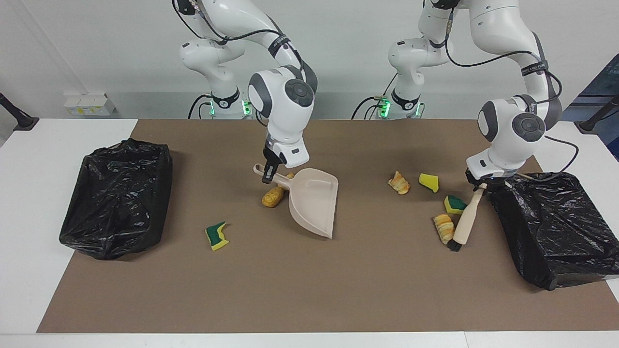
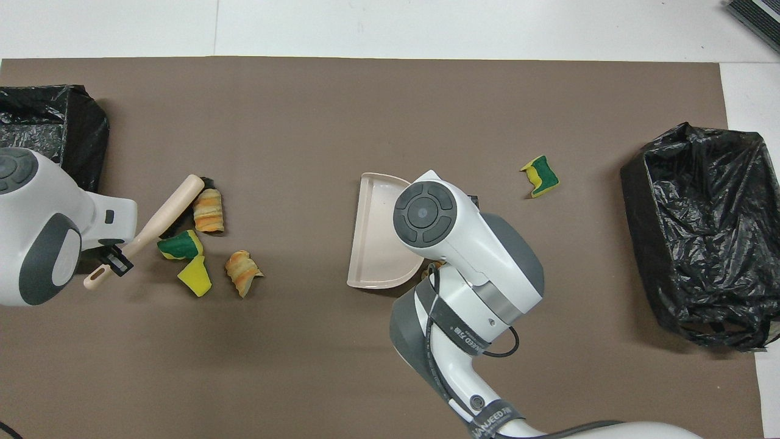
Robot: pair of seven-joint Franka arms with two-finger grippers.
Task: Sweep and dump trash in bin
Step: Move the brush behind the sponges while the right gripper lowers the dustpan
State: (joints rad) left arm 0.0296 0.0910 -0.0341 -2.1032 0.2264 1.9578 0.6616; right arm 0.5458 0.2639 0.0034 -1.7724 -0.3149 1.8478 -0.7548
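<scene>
My right gripper [image 1: 269,175] is shut on the handle of the beige dustpan [image 1: 313,200], which stands tilted at mid-table with its mouth toward the left arm's end. In the overhead view the right arm hides the handle and part of the dustpan [image 2: 379,235]. My left gripper [image 1: 478,183] is shut on the handle of the beige brush [image 1: 465,218], whose bristles touch a pastry lump [image 1: 443,228] and a green sponge [image 1: 454,204]. Trash also lies nearer the robots: a yellow sponge [image 1: 428,181] and a pastry lump [image 1: 399,182]. Another pastry lump [image 1: 273,195] sits beside the dustpan handle, and a sponge [image 1: 216,235] lies alone.
A black-bagged bin [image 1: 118,193] stands at the right arm's end and another black-bagged bin [image 1: 546,222] at the left arm's end, close to the brush. A brown mat [image 1: 309,295] covers the table.
</scene>
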